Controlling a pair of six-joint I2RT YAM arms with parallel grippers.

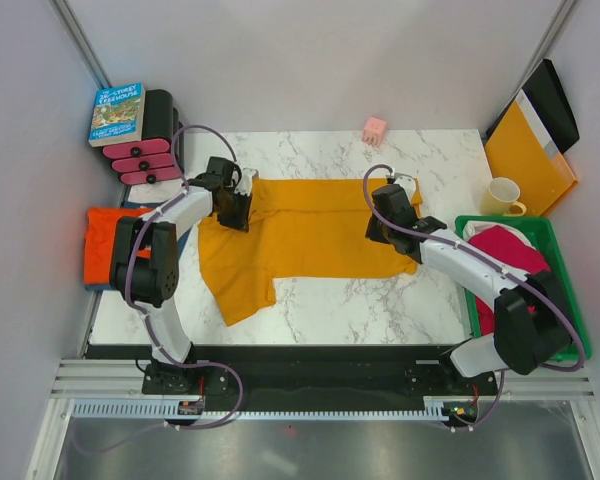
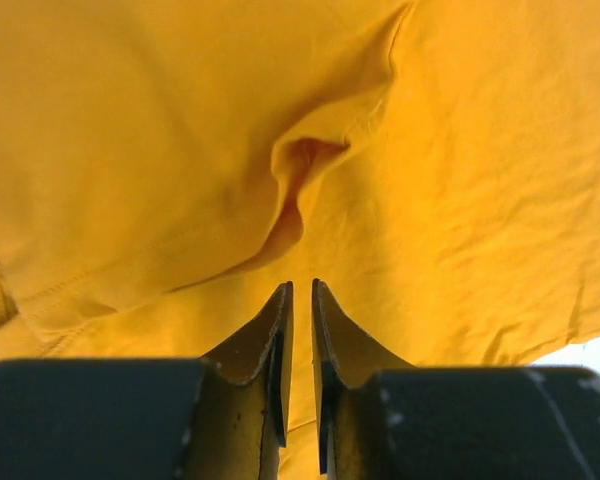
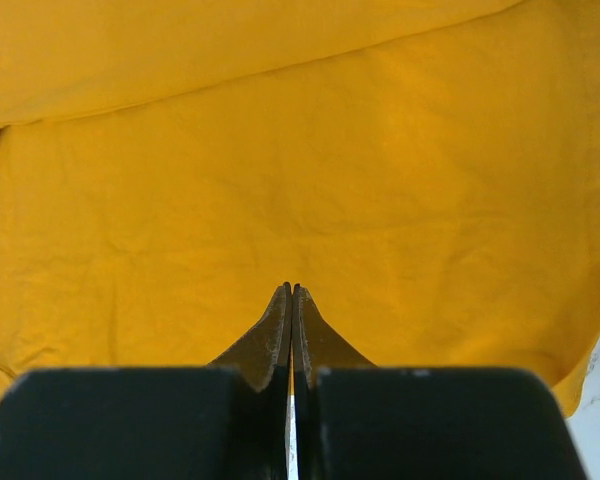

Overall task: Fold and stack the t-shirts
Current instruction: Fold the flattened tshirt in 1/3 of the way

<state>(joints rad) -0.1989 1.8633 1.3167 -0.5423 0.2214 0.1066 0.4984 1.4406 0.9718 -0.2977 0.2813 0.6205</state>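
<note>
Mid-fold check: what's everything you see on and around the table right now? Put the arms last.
mustard t-shirt: 1, mustard-yellow, spread across the table centre
red-orange t-shirt: 1, red-orange, left table edge, under the left arm
magenta t-shirt: 1, magenta-pink, in the tray
tray: 1, green, right table edge
mug: 1, cream, far right, behind the tray
envelope folder: 1, yellow-orange, leaning at the far right corner
book: 1, blue cover, far left, on the holder
holder: 1, black and pink, far left corner
block: 1, pink, far edge
table: 1, white marble
left gripper: 1, black, nearly closed, empty, just short of a pucker of the mustard t-shirt
right gripper: 1, black, shut, tips well above the mustard t-shirt
</note>
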